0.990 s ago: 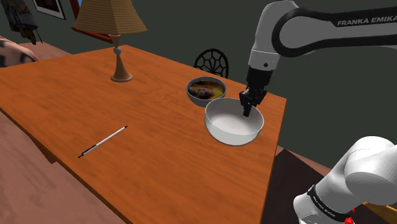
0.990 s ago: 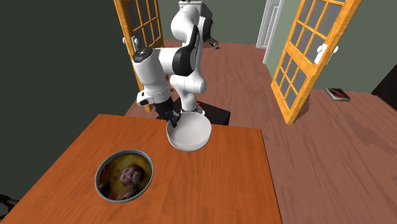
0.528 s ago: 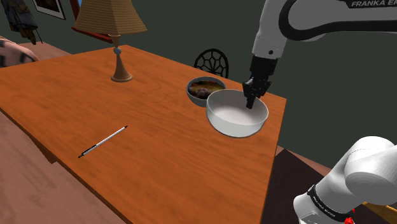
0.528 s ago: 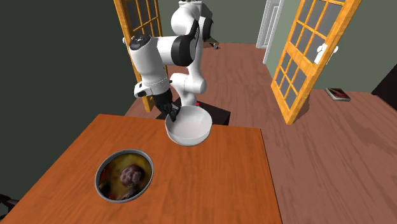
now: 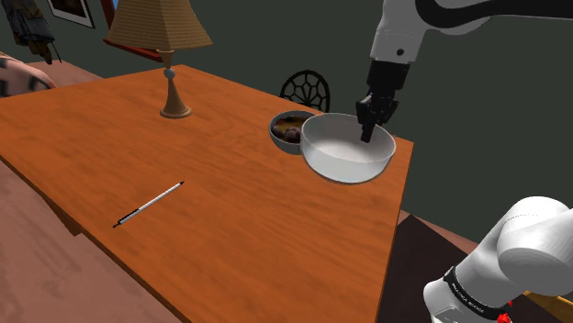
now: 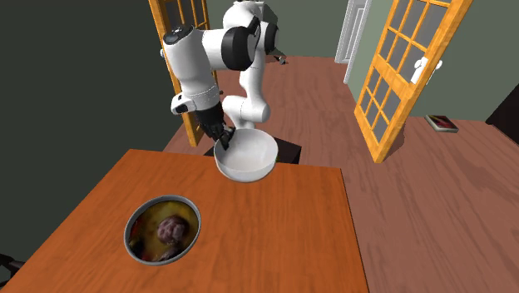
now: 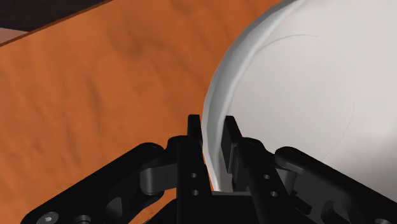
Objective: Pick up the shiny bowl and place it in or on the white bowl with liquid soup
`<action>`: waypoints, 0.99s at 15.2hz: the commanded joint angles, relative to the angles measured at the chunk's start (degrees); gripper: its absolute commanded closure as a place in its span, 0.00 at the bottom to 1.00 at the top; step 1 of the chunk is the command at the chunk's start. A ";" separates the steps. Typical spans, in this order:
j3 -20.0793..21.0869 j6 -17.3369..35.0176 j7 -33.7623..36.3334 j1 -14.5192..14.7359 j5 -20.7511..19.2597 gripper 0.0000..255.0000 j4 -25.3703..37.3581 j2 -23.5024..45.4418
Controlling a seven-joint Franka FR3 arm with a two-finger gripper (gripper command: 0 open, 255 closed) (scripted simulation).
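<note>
Now the fingers (image 7: 193,137) clamp the rim of the white bowl (image 7: 305,83) between them.

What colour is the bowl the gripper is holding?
The bowl is plain white, inside and out; the shoulder view shows it best.

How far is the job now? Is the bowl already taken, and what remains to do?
Done: the gripper is shut on the rim of the white bowl, and the bowl appears raised off the table. In hand: it hangs short of the soup bowl. Left: set it in or on the soup bowl and release.
</note>
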 commanded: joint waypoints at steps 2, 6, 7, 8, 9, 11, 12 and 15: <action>-0.09 -2.15 0.38 -0.03 -0.09 1.00 2.69 0.50; -1.49 -2.36 -1.64 -1.15 -1.61 1.00 8.11 6.08; -1.92 -2.43 -2.29 -1.50 -2.05 1.00 9.95 7.96; -2.33 -2.55 -2.92 -1.84 -2.47 1.00 11.87 9.86; -2.73 -2.72 -3.54 -2.17 -2.87 1.00 13.87 11.79; -3.50 -3.23 -4.73 -2.79 -3.58 1.00 18.13 15.73; -3.85 -3.57 -5.31 -3.10 -3.90 1.00 20.40 17.75; -4.84 -4.97 -6.95 -3.98 -4.72 1.00 27.87 24.03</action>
